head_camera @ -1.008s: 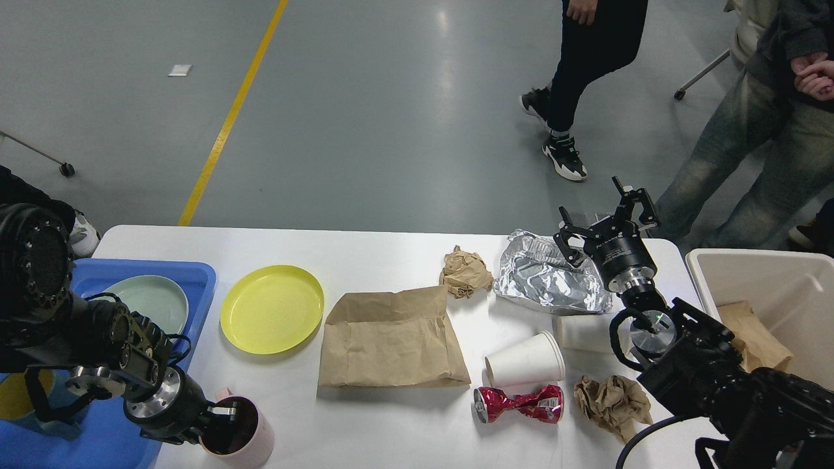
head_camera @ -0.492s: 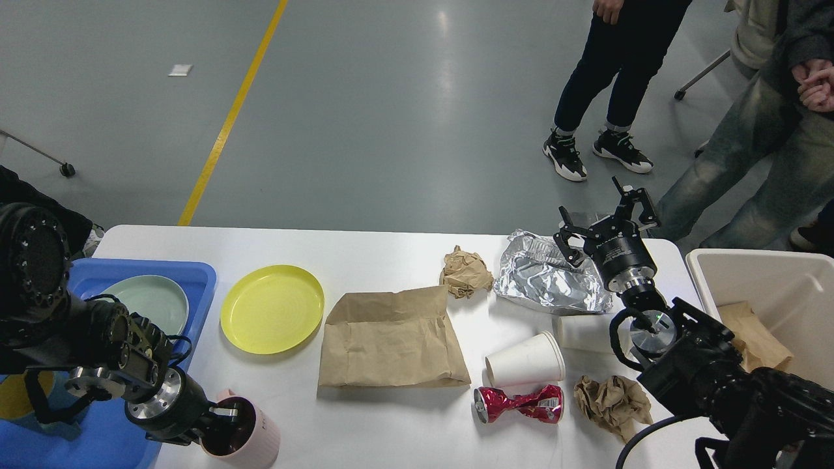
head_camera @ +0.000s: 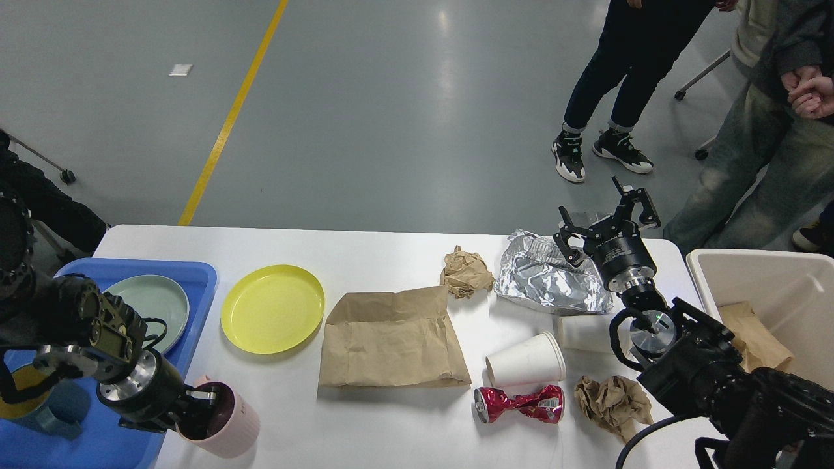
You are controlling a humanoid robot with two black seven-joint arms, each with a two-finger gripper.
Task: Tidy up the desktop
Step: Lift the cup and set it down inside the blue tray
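Left claw (head_camera: 195, 404) is gripping the pink mug's (head_camera: 225, 423) rim at the desk (head_camera: 391, 247) edge, apparently carrying it toward the blue tray (head_camera: 163, 270); right claw (head_camera: 603, 221) is hanging spread open over foil (head_camera: 547, 280).

On the bench (head_camera: 391, 247), a tray (head_camera: 195, 273) sits at the left edge holding a dish (head_camera: 153, 299). Right of it lies a plate (head_camera: 272, 309), then a bag (head_camera: 391, 342). Behind the bag's right side sits a paper wad (head_camera: 466, 272), with foil (head_camera: 547, 280) to its right. A cup (head_camera: 524, 359) lies right of the bag, a can (head_camera: 518, 404) in front of it. A bin (head_camera: 775, 286) stands off the right end.
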